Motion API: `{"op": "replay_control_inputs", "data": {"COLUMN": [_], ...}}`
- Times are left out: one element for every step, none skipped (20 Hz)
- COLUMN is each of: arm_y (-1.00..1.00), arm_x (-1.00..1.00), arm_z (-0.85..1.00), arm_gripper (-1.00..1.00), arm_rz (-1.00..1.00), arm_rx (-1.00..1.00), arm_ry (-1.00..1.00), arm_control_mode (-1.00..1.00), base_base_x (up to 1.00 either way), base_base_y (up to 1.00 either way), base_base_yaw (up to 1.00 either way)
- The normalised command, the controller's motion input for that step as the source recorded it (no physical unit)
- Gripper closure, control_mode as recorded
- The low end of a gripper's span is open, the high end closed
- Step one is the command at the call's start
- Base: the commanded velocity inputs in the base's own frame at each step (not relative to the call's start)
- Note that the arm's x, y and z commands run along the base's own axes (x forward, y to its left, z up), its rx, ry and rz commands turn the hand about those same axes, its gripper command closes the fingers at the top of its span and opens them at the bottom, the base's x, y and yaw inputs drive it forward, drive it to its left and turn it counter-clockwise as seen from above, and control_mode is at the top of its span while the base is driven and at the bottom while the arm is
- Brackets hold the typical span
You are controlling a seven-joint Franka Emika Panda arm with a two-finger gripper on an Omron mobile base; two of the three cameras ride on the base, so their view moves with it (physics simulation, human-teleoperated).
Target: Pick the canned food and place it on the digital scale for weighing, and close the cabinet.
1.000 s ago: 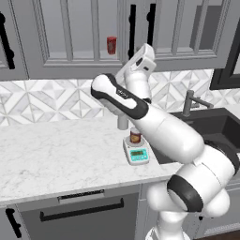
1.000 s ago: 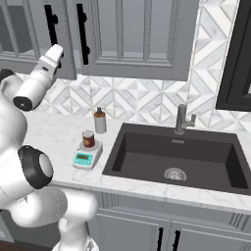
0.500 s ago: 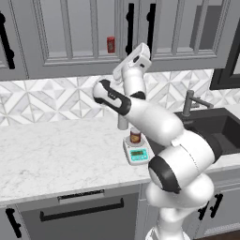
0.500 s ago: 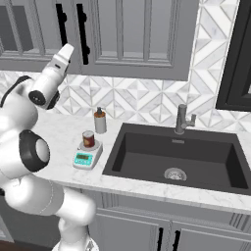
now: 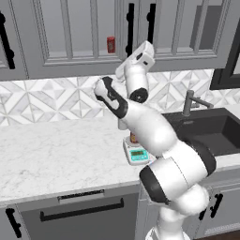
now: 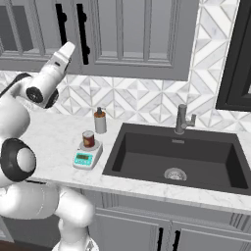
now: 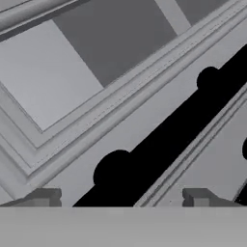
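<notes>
gripper (image 7: 120, 195) open at cabinet (image 7: 96, 72) handle (image 7: 159, 149); canned food (image 6: 88, 138) on digital scale (image 6: 87, 156).

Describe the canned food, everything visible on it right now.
The canned food is a short cylindrical tin with a red-brown label and a pale silvery lid. It stands upright on the round plate of the digital scale, on the marble counter left of the sink, with a grey pump bottle behind it. Nothing grips it; the scale is all that touches it. In the left base view the arm hides most of it.
</notes>
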Motion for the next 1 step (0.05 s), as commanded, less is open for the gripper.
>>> {"op": "replay_control_inputs", "data": {"arm_y": [-0.61], "arm_x": [-0.04], "arm_z": [0.21], "arm_gripper": [-1.0], "arm_rz": [-0.1], "arm_rx": [0.0], "arm_ry": [0.28], "arm_control_mode": [-1.0], "base_base_x": [0.0], "base_base_y": [0.0], "base_base_yaw": [0.0]}}
